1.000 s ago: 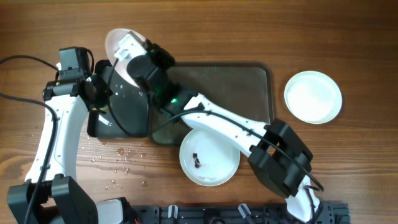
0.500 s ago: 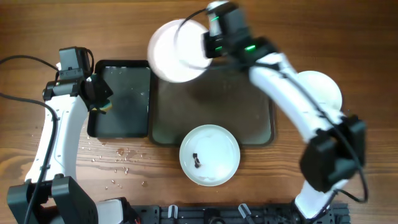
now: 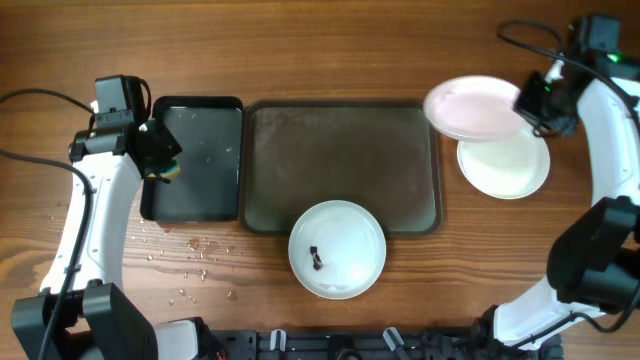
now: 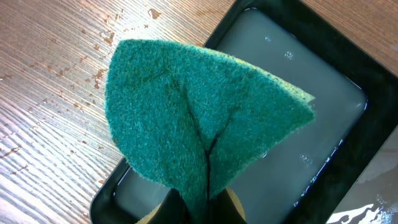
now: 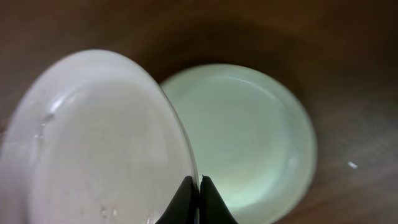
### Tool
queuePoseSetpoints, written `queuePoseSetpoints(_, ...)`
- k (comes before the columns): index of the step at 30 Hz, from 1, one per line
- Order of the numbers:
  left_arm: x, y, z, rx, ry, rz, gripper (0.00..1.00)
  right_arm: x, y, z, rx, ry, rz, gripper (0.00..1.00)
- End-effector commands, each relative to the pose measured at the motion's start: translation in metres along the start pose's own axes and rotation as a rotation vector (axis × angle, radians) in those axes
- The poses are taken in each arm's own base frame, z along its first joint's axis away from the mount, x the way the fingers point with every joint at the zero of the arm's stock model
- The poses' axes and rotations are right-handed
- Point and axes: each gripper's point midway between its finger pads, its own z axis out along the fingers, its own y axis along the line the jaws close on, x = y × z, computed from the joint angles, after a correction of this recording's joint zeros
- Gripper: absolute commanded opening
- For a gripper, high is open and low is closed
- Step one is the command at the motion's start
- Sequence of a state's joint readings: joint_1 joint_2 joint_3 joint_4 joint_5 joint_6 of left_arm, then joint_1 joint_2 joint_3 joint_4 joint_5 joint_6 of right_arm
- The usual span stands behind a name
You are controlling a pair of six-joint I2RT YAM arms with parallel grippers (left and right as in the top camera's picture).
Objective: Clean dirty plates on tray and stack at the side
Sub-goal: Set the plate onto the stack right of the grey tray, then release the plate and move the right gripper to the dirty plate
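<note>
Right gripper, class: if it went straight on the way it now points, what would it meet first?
Probably the resting plate on the table, just beyond the held plate in its fingers; depth is unclear.

Left arm (image 3: 88, 215): white tubular links, black joint housings, black base block; left cable (image 3: 40, 93) black, thin, looping. Right arm (image 3: 612, 130): matching white links, black joints, small green light (image 3: 611, 58); right cable (image 3: 515, 27) black, curved. Fingers (image 5: 185, 200): black, narrow, tapering

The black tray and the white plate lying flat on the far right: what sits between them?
Overhead, the big brown tray fills that stretch; the right gripper holds another plate at its right end.
</note>
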State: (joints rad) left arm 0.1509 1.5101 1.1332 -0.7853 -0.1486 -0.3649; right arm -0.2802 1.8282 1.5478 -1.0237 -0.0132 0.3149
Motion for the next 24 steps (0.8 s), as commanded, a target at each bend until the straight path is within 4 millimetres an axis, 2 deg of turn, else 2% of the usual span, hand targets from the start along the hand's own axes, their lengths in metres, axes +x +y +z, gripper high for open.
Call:
queuePoseSetpoints(1, -0.001, 0.001, -0.001, 0.003, -0.007, -0.015, 0.04, 0.009, -0.047, 0.014, 0.085, 0.023, 0.114, 0.04)
queuePoseSetpoints(5, -0.001, 0.001, -0.001, 0.003, -0.007, -0.015, 0.04, 0.016, -0.066, 0.028, 0.099, 0.036, 0.155, 0.04)
queuePoseSetpoints(11, -0.001, 0.001, -0.001, 0.003, -0.007, -0.015, 0.04, 0.021, -0.068, 0.033, 0.101, 0.045, 0.151, 0.06)
queuePoseSetpoints(12, -0.001, 0.001, -0.001, 0.003, -0.007, -0.015, 0.04, 0.022, -0.068, 0.033, 0.102, 0.050, 0.151, 0.26)
queuePoseSetpoints(13, -0.001, 0.001, -0.001, 0.003, -0.007, -0.015, 0.04, 0.024, -0.068, 0.033, 0.104, 0.058, 0.149, 0.40)
queuePoseSetpoints(16, -0.001, 0.001, -0.001, 0.003, -0.006, -0.015, 0.04, 0.031, -0.070, 0.032, 0.110, 0.091, 0.110, 0.52)
queuePoseSetpoints(18, -0.001, 0.001, -0.001, 0.003, -0.007, -0.015, 0.04, 0.038, -0.070, 0.031, 0.111, 0.118, 0.099, 0.56)
queuePoseSetpoints(19, -0.001, 0.001, -0.001, 0.003, -0.007, -0.015, 0.04, 0.041, -0.064, 0.032, 0.076, 0.135, 0.102, 0.58)
queuePoseSetpoints(21, -0.001, 0.001, -0.001, 0.004, -0.007, -0.014, 0.04, 0.050, -0.039, 0.030, -0.054, 0.182, 0.100, 0.58)
queuePoseSetpoints(24, -0.001, 0.001, -0.001, 0.004, -0.007, -0.014, 0.04, 0.067, 0.002, 0.024, -0.218, 0.247, -0.025, 0.58)
